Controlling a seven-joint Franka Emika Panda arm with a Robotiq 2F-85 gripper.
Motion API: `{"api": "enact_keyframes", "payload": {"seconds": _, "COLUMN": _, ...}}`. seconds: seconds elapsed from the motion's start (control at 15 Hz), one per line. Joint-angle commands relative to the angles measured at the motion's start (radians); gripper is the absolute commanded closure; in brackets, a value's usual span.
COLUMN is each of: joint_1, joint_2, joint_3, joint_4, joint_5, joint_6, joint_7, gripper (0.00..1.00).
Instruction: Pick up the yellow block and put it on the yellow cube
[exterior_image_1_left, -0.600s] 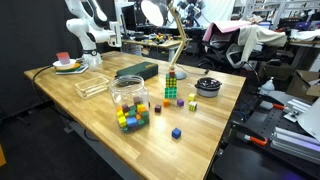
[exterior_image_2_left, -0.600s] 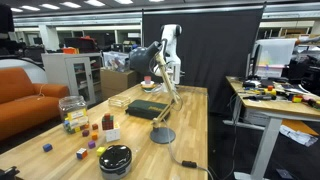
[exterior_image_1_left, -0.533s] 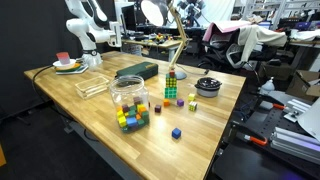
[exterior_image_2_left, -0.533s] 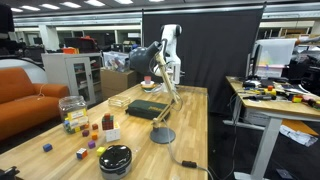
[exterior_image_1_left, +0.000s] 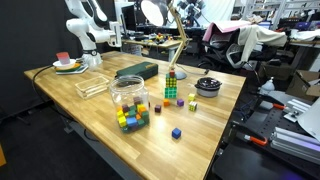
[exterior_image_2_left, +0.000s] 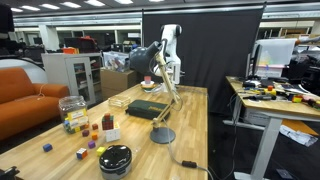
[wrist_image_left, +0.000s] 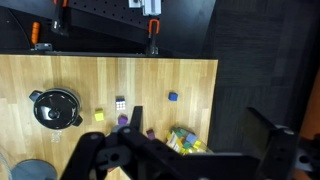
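Yellow cube (wrist_image_left: 99, 116) is lying beside the black bowl (wrist_image_left: 53, 107) while spread, empty fingers (wrist_image_left: 272, 140) are hovering high, probably surveying the worktop (wrist_image_left: 200, 80).

A robotics lab: wooden workbench (exterior_image_1_left: 222, 98), black curtain backdrop (exterior_image_2_left: 225, 50), cluttered equipment desk (exterior_image_2_left: 262, 100), orange sofa (exterior_image_2_left: 20, 100), ceiling strip lights (exterior_image_2_left: 72, 4).

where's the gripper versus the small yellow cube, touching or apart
Apart: wrist view shows the gripper high above the wooden table, small yellow cube far below.
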Motion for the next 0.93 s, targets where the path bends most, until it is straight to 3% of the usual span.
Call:
{"api": "enact_keyframes", "payload": {"seconds": 0.0, "joint_1": -0.024, "joint_2": 0.002, "joint_3": 0.016, "joint_4": 0.003, "joint_5": 0.011, "joint_6": -0.006, "joint_7": -0.015, "gripper": 0.0}}
{"api": "enact_keyframes", "payload": {"seconds": 0.27, "joint_1": -0.03, "joint_2": 0.005, "joint_3": 0.024, "joint_4": -0.002, "joint_5": 0.003, "joint_6": 0.007, "joint_7": -0.007, "gripper": 0.0}}
{"api": "enact_keyframes", "payload": {"seconds": 0.53, "joint_1": -0.013, "joint_2": 0.016, "joint_3": 0.076, "joint_4": -0.027, "joint_5": -0.032, "joint_6": 0.028, "joint_7": -0.016, "gripper": 0.0}}
{"api": "enact_keyframes", "payload": {"seconds": 0.87, "joint_1": 0.037, "joint_2": 0.044, "joint_3": 0.112, "joint_4": -0.091, "joint_5": 0.034, "joint_6": -0.021, "joint_7": -0.022, "gripper": 0.0}}
